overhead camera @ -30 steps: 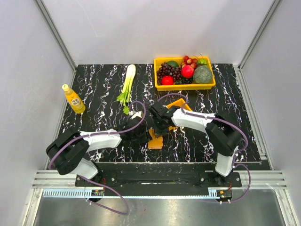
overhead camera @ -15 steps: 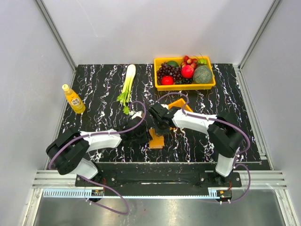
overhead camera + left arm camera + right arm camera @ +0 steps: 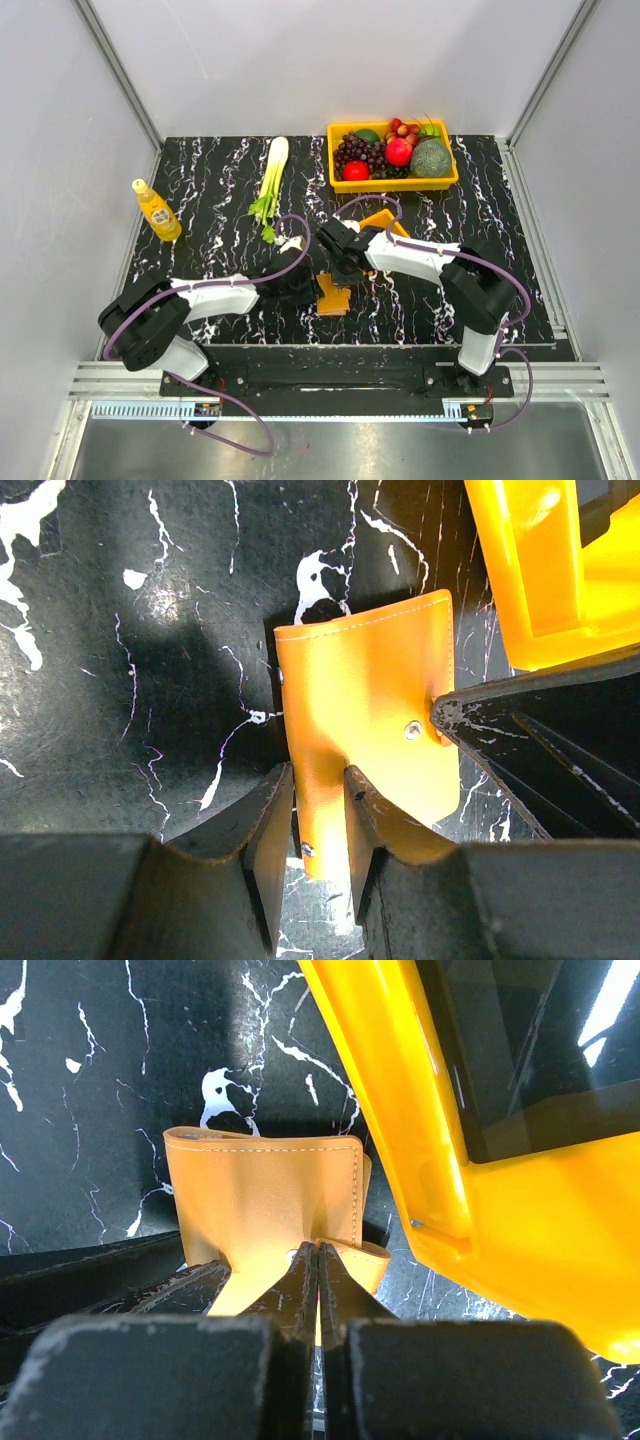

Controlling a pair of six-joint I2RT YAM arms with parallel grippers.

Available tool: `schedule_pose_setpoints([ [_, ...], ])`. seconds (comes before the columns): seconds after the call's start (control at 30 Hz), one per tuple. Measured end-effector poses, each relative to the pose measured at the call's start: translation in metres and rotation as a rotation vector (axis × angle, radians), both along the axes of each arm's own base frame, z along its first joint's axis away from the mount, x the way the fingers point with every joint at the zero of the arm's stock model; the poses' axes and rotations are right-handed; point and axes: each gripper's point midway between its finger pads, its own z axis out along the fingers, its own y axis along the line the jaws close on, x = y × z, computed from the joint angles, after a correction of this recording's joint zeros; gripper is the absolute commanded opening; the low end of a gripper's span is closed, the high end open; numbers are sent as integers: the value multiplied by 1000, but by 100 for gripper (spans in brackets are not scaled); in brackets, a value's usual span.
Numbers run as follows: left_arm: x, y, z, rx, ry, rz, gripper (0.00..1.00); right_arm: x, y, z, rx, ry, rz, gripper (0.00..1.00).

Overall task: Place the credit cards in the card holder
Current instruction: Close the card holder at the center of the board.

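The orange card holder lies near the table's front middle, between both grippers. In the left wrist view my left gripper is shut on the near edge of the holder, with the orange leather filling the gap between the jaws. In the right wrist view my right gripper is shut tight on a flap of the holder, with the jaws pressed together. The right fingers also show in the left wrist view, on the holder's right side. I see no pale credit card clearly in any view.
A small orange raised-wall tray stands just behind the right gripper, with a dark glossy flat surface inside it. A yellow fruit basket is at the back. A celery stalk and a yellow bottle are to the left.
The right gripper has shifted slightly to the right and back, and the holder's near end has moved a little with it. The left arm has barely moved.
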Motion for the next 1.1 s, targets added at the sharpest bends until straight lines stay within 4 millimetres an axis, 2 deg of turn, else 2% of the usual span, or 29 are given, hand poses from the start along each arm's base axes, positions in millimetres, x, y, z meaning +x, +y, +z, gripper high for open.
schedule_pose_setpoints([
  [0.47, 0, 0, 0, 1, 2, -1, 30, -2, 3, 1, 6, 0, 28, 0],
  [0.77, 0, 0, 0, 3, 3, -1, 30, -3, 8, 16, 59, -44, 44, 0],
  [1.1, 0, -1, 0, 3, 4, -1, 30, -6, 7, 3, 33, -15, 49, 0],
])
